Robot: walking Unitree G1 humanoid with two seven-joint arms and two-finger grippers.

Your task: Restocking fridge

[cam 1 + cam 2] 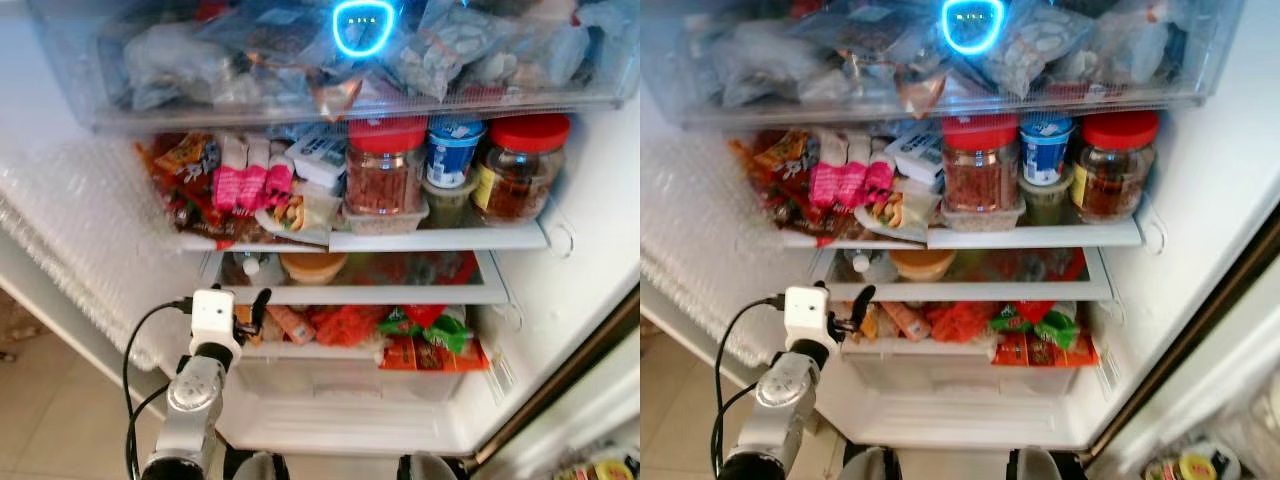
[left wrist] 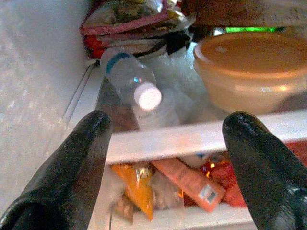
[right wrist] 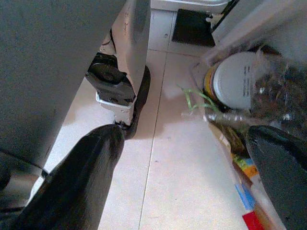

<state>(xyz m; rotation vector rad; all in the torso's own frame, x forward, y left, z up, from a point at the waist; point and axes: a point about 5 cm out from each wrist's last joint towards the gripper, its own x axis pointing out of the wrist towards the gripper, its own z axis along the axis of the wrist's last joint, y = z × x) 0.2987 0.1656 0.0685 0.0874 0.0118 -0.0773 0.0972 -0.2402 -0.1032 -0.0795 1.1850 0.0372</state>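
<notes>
Left pincer (image 2: 163, 158) hanging released, empty, at the middle shelf (image 2: 192, 136) edge; water bottle (image 2: 132, 79) lying inside. Right pincer (image 3: 184, 167) idling, released. Fridge (image 1: 590, 250) looking mostly stocked.

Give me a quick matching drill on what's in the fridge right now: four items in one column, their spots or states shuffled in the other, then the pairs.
Items:
1. water bottle
2. orange bowl
3. red-lidded jar
4. left gripper

Places or states:
A. upright on the upper shelf
B. lying on its side on the middle shelf, white cap toward the front
C. open, at the front edge of the middle shelf
D. beside the bottle on the middle shelf, lid on

Pairs: 1-B, 2-D, 3-A, 4-C
</notes>
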